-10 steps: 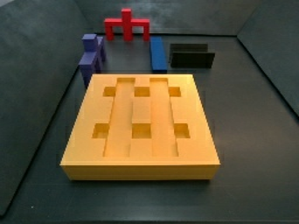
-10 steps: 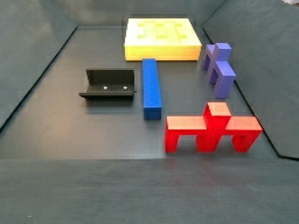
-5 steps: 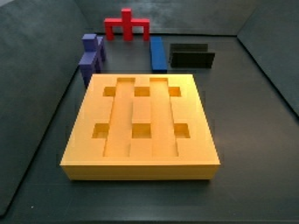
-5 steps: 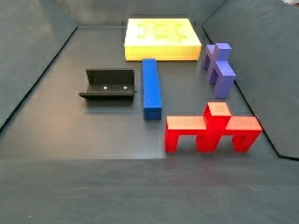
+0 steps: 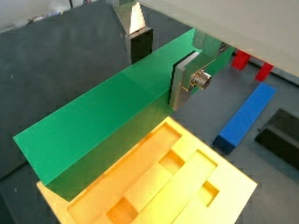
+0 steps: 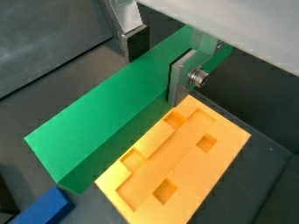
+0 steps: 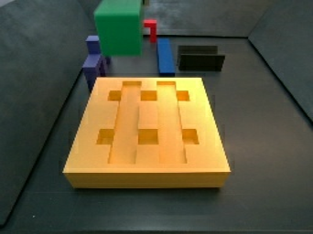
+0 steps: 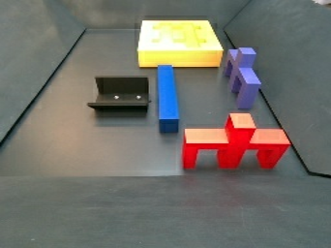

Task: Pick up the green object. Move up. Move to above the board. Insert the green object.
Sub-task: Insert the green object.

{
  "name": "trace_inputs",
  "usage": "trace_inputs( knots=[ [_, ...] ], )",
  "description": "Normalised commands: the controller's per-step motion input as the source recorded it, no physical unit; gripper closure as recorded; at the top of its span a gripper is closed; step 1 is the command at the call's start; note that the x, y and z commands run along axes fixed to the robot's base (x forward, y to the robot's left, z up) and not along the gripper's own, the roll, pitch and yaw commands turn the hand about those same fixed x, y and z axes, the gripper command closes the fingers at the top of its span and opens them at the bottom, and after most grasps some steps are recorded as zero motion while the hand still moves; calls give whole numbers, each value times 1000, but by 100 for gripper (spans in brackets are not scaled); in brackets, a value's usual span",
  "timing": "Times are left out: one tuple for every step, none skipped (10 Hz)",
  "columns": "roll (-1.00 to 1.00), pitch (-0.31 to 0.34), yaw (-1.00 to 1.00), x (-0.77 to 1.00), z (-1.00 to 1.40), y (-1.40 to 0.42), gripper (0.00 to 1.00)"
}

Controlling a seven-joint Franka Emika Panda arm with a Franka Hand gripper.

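My gripper is shut on the green object, a long plain green bar, and holds it in the air. Silver fingers press on its two long sides in both wrist views, as at my gripper on the green object. The board lies below the bar, its grooves and square holes facing up, also in a wrist view. In a side view the green object hangs above the floor behind the board; the gripper itself is out of that frame. In a side view the board shows, but neither bar nor gripper.
A blue bar, a purple piece, a red branched piece half hidden by the green bar, and the fixture stand behind the board. They show as the blue bar, red piece, purple piece and fixture.
The green bar has come into a side view at the top, in front of the red piece. The pieces on the floor have not moved.
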Motion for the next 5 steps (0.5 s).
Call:
trace_inputs(
  knots=[
    [116,-56,74,340,-986,-314,100],
    [123,-60,51,120,-1000,-160,100],
    [133,-76,54,0,-997,-91,100],
    [114,-120,17,-6,-971,-74,100],
    [171,-121,0,-71,-897,-66,100]
  ],
)
